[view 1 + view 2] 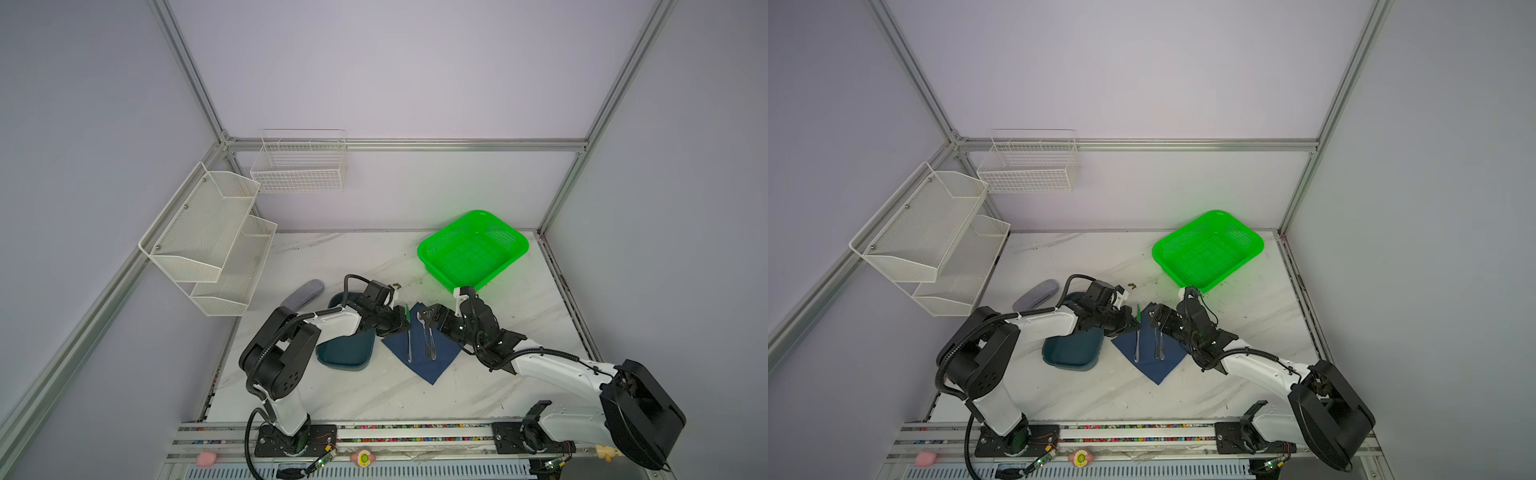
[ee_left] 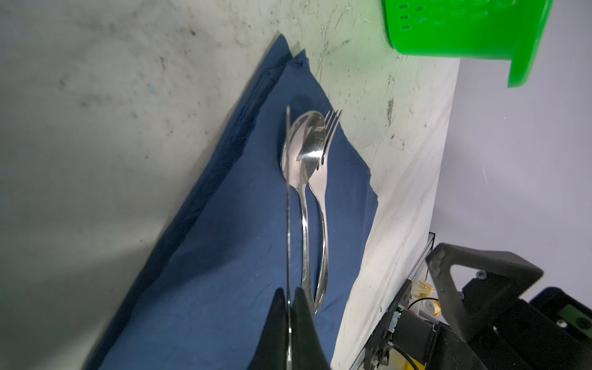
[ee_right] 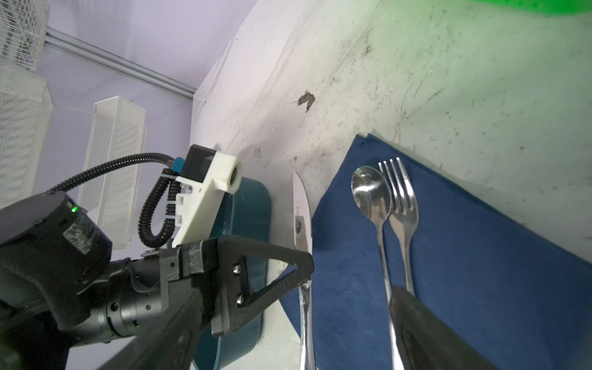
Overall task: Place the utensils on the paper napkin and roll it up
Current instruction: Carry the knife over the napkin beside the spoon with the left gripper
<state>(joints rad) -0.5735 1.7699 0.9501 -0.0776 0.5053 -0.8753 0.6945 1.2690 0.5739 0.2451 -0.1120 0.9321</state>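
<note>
The left gripper (image 2: pixel 290 296) is pinching the knife (image 2: pixel 288 208). The right gripper (image 1: pixel 431 316) is hanging, jaws wide apart, over the spoon (image 3: pixel 371 195) and fork (image 3: pixel 402 205).

Looks like a robotics lab test cell: boxed in by aluminium framing (image 1: pixel 195 79) and plain pale wall panels (image 1: pixel 395 62), with two robot arms (image 1: pixel 552 370) bolted to a slotted rail (image 1: pixel 415 446) along a scuffed marble-patterned table (image 1: pixel 374 399), and white wire racks (image 1: pixel 199 232) hung on the walls.

Navy napkin (image 1: pixel 1152 368) on worktop (image 1: pixel 1246 324), spoon (image 1: pixel 1156 345) and fork (image 1: pixel 1162 348) side by side on it; left gripper (image 1: pixel 1135 326) pinching knife (image 1: pixel 1136 348) over napkin's left part; right gripper (image 1: pixel 1155 316) spread near spoon, fork heads
</note>
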